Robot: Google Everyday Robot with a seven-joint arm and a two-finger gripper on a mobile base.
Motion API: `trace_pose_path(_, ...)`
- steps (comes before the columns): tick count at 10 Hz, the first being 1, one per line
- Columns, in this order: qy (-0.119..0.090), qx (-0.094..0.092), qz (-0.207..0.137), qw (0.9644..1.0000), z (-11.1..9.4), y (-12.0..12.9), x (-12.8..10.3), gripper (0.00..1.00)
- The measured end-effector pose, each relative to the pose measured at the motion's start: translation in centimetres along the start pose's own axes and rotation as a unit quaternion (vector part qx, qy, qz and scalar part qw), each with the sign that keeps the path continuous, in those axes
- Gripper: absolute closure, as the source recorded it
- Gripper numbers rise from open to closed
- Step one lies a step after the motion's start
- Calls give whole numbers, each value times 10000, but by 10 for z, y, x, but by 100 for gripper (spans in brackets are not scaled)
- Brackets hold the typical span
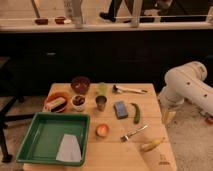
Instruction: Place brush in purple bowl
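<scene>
The brush (129, 90) lies flat near the table's back right edge, whitish handle pointing right, dark bristle head at its left end. The purple bowl (80, 84) stands upright at the back of the table, left of the brush, with a green cup between them. My gripper (168, 116) hangs off the table's right side, below the white arm (187, 87), well above the tabletop and apart from the brush. It holds nothing that I can see.
A green tray (30, 145) with a grey cloth (68, 148) fills the front left. An orange bowl (56, 102), small white bowl (78, 102), metal cup (101, 103), blue sponge (120, 109), green vegetable (136, 113), fork (133, 133), banana (151, 145) and orange fruit (102, 130) lie about.
</scene>
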Motion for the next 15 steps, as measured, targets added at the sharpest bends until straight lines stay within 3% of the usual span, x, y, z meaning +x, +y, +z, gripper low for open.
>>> trace_pose_path(5,12,2,-6,10000,0,0,0,20)
trace_pose_path(7,46,50,-83,9999,9,15,-12,20)
trace_pose_path(9,-207,26,-47,9998,19,46,-34,20)
trace_pose_path(11,-465,22,-18,9989,20,63,-41,20)
trace_pose_path(13,-707,-1,-38,9975,24,61,-48,20)
trace_pose_path(15,-927,-18,-54,9957,29,38,-56,20)
